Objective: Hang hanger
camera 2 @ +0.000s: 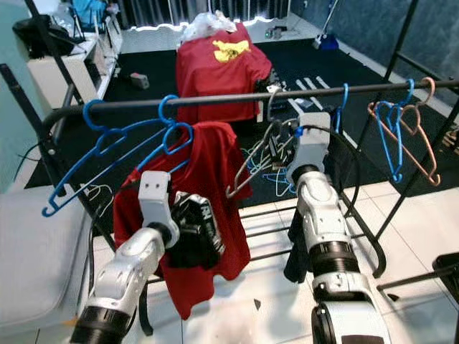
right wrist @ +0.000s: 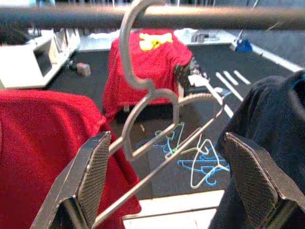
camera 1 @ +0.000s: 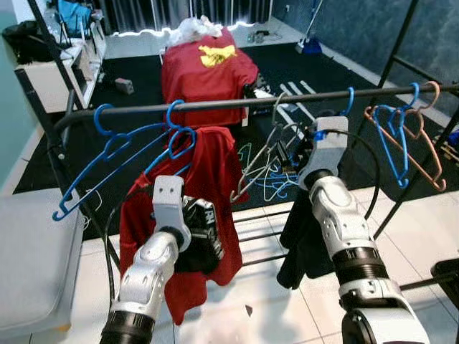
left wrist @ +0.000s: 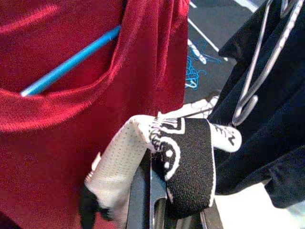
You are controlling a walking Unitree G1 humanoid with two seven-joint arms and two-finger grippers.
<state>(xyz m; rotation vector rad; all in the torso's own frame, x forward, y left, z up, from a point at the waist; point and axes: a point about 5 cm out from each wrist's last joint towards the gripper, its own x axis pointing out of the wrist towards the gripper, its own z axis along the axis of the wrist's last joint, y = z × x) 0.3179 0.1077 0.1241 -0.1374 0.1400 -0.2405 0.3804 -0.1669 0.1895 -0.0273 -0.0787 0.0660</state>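
Grey hanger hooked on rail, right gripper fingers released, left gripper grasping black-and-white cloth.

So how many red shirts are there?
2. One red shirt hangs on a blue hanger on the near rail; a second red shirt drapes over something farther back. Others may be hidden.

Head stereo pair is looking forward and down over both arms at the rail. Right wrist cam is sitting close under that rail, facing the grey hanger. Left wrist cam is pressing close to the red shirt.
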